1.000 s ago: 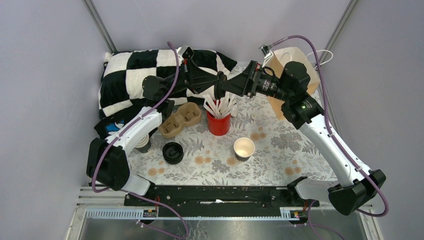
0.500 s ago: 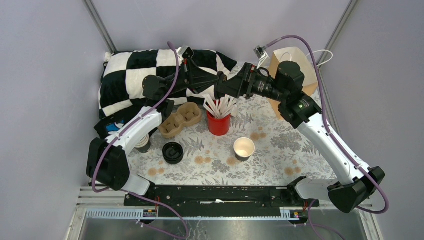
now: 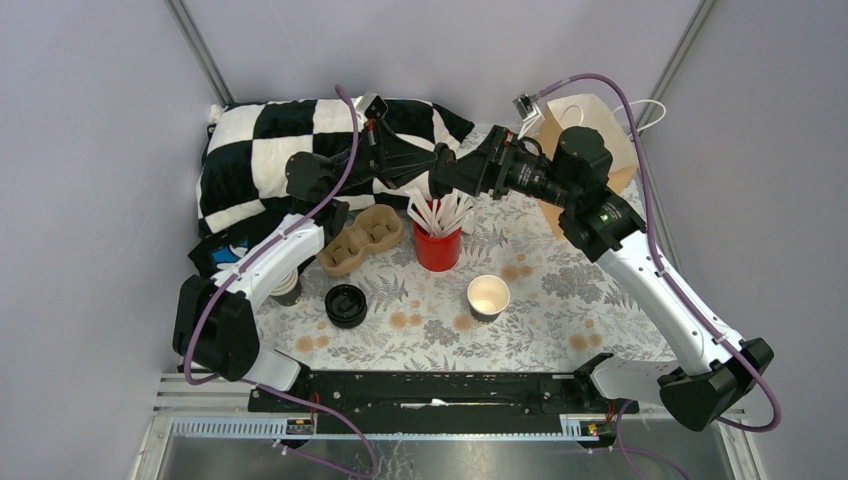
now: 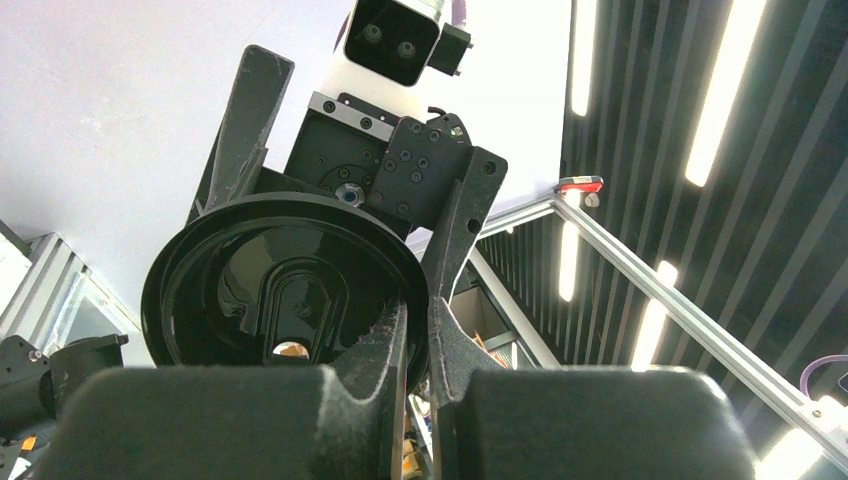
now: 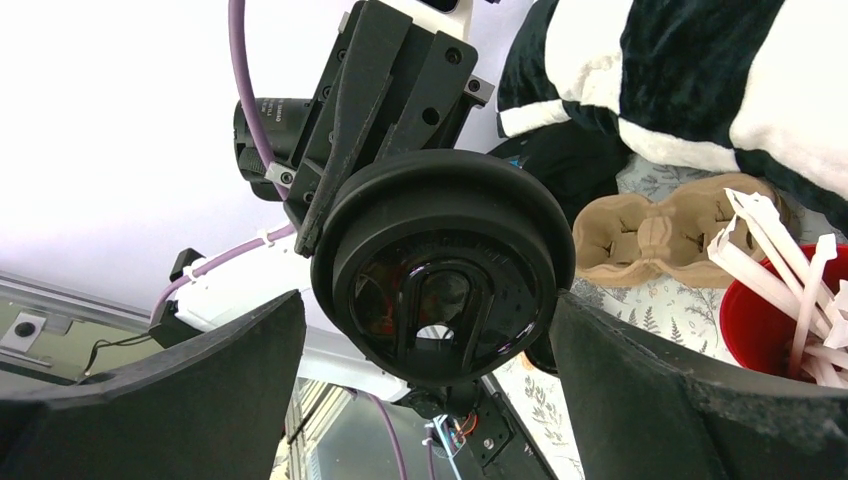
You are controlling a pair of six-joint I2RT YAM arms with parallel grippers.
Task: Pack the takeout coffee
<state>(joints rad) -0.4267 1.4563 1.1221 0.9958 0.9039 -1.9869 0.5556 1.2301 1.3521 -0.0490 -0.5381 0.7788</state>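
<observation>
The black lid (image 5: 445,270) is pinched at its rim by the left jaws; it is flanked face-on, untouched, by the wide right jaws.

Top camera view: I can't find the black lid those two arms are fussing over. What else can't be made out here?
- Round black plastic lid: top view, nearly lost among the dark left gripper and right gripper; only its edge shows there.
- Brown paper bag: top view, mostly behind the right arm; inside hidden.
- Stack of paper cups: top view, covered by the left arm; count unclear.
</observation>
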